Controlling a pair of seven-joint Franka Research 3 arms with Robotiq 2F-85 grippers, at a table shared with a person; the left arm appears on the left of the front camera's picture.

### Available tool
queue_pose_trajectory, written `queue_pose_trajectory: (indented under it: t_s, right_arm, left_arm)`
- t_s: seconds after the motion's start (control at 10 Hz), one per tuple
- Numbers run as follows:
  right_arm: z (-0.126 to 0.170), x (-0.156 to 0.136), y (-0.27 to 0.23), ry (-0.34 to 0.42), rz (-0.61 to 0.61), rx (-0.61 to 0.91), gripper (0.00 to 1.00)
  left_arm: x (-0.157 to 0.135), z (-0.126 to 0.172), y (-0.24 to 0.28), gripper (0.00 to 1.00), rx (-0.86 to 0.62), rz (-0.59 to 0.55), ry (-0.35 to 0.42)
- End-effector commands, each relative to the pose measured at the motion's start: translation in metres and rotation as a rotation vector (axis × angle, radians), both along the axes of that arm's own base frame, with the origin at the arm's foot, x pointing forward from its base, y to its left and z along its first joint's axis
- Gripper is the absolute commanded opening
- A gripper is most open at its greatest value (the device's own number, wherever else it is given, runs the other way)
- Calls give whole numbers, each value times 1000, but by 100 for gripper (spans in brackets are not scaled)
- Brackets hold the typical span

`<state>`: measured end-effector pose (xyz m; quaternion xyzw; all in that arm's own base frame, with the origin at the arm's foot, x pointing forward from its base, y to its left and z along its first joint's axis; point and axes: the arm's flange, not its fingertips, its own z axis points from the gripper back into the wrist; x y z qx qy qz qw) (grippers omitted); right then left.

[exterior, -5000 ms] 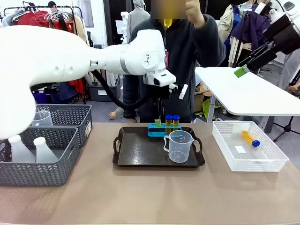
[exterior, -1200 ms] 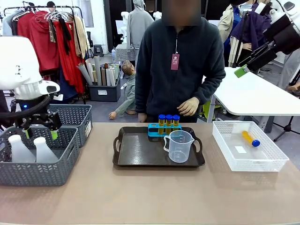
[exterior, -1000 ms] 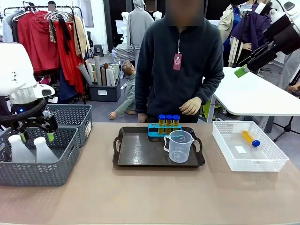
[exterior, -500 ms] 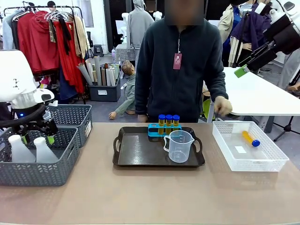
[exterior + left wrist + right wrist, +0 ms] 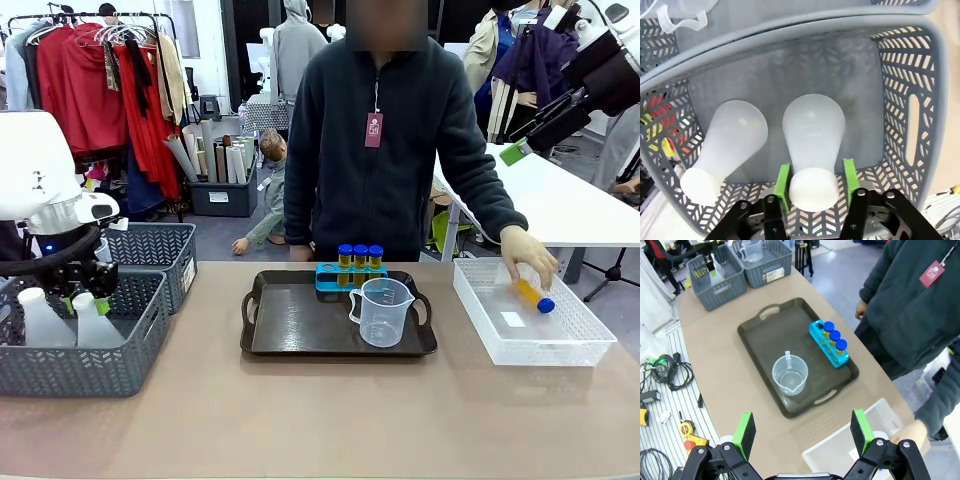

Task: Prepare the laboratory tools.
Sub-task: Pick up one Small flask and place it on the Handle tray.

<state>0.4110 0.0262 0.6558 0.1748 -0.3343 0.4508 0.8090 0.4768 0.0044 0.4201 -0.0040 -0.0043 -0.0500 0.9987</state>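
Observation:
Two white conical flasks stand in the front grey basket (image 5: 100, 372). My left gripper (image 5: 86, 292) (image 5: 815, 184) is lowered over the right flask (image 5: 92, 325) (image 5: 812, 132), its green pads on either side of the neck. The other flask (image 5: 732, 142) stands beside it, untouched. A clear measuring cup (image 5: 383, 312) (image 5: 789, 375) and three blue-capped amber tubes (image 5: 360, 258) (image 5: 834, 337) in a blue rack sit on the dark tray (image 5: 300, 330). My right gripper (image 5: 520, 148) (image 5: 803, 432) hangs open high at the right.
The person's hand (image 5: 530, 258) rests on a loose amber tube (image 5: 537, 297) in the white basket (image 5: 560, 350) at the right. A second grey basket (image 5: 155, 250) behind the first holds another clear cup (image 5: 675, 15). Bare tabletop lies in front of the tray.
My left gripper sank a little onto the right flask and its jaws closed in on the neck. The person's hand moved right and down into the white basket.

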Motion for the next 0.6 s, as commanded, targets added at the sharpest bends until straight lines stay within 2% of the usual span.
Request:
queue_pose_trajectory:
  t_s: [0.0,0.3,0.5]
  right_arm:
    - [1,1,0,-6,12,23,100]
    - [1,1,0,-6,12,23,100]
    - [1,1,0,-6,12,23,100]
  left_arm:
    - [-3,2,2,0,-24,-6,-12]
    - [-4,12,0,0,-17,-5,-26]
    - [0,44,-10,0,-47,-49,-41]
